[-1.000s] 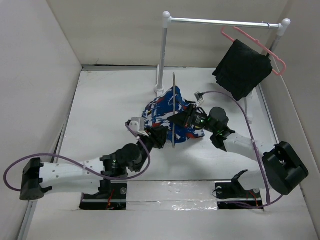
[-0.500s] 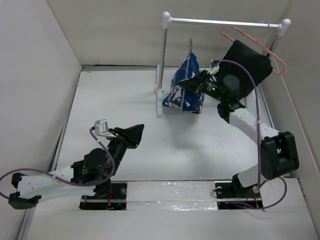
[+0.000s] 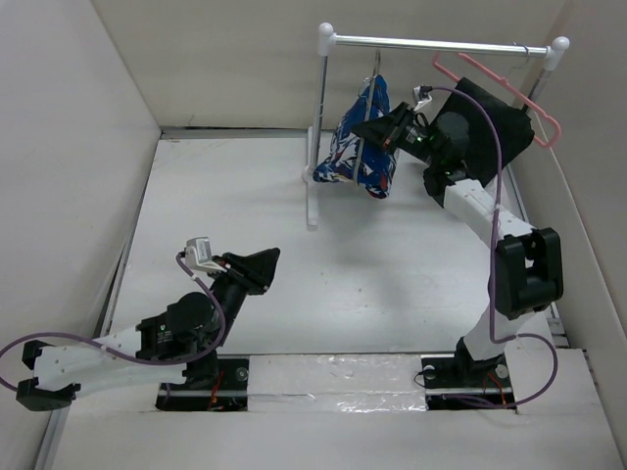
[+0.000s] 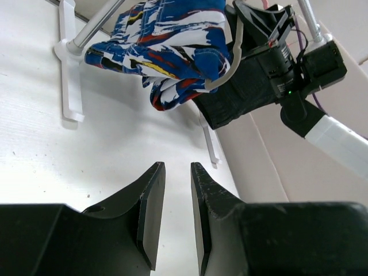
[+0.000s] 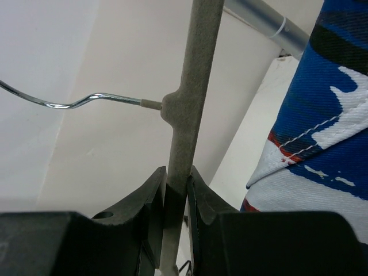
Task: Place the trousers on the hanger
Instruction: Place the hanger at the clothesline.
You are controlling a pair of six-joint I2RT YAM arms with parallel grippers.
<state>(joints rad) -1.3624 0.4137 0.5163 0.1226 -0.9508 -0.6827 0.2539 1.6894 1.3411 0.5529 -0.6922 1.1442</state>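
Observation:
The printed trousers hang folded over the grey wire hanger, up in the air just below the rail. My right gripper is shut on the hanger's grey frame, with its jaws pinching the bar. The hanger's hook points away from the trousers; I cannot tell whether it rests on the rail. My left gripper hovers high over the table at the near left, open and holding nothing. From there I see the trousers and the hanger's rounded corner far ahead.
A white-posted clothes rail stands at the back. A pink plastic hanger with a black cloth hangs at its right end, close behind my right arm. The rail's left post and foot are near the trousers. Box walls surround the table.
My right gripper has lifted the hanger and trousers off the table up to the rail. The left gripper let go and drew back to the near left.

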